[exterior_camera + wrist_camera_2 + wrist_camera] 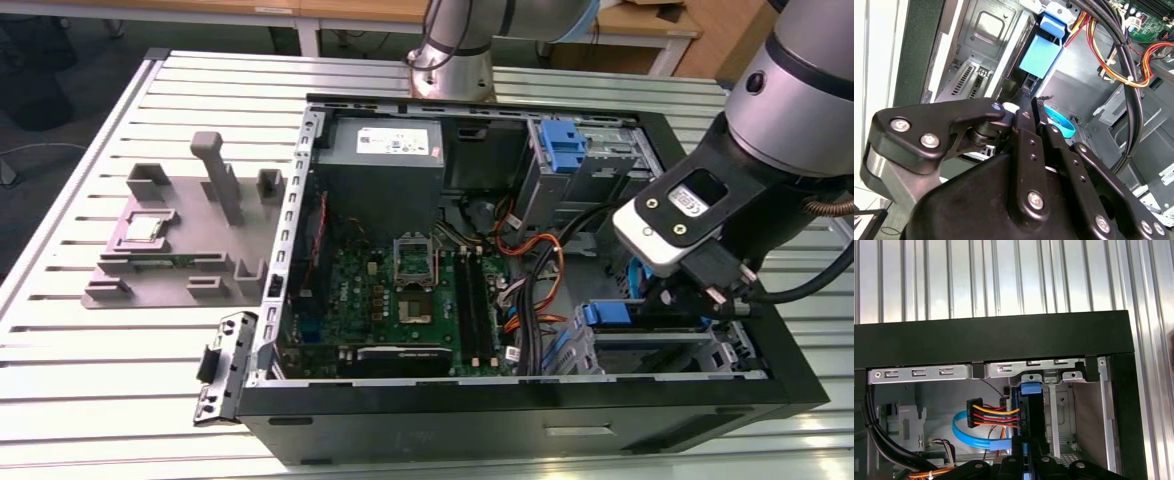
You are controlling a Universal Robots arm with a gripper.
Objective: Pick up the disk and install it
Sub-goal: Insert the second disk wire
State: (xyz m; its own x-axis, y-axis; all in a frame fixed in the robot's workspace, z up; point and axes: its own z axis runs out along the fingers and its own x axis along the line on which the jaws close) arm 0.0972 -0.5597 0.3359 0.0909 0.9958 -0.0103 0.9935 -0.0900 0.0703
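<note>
A: Exterior view: what's biggest?
B: The open computer case (pixel 534 410) on the slatted table (pixel 80 380), the arm reaching into its corner on the exterior view's right.
A: And the gripper (pixel 1024 452)?
B: In the first wrist view its jaws pinch the disk's (pixel 1030 415) edge; the disk stands upright in the drive bay (pixel 1064 415).
A: Smaller?
B: Orange-yellow power wires (pixel 996 416) and a blue data cable (pixel 966 432) plugged in beside it.
</note>
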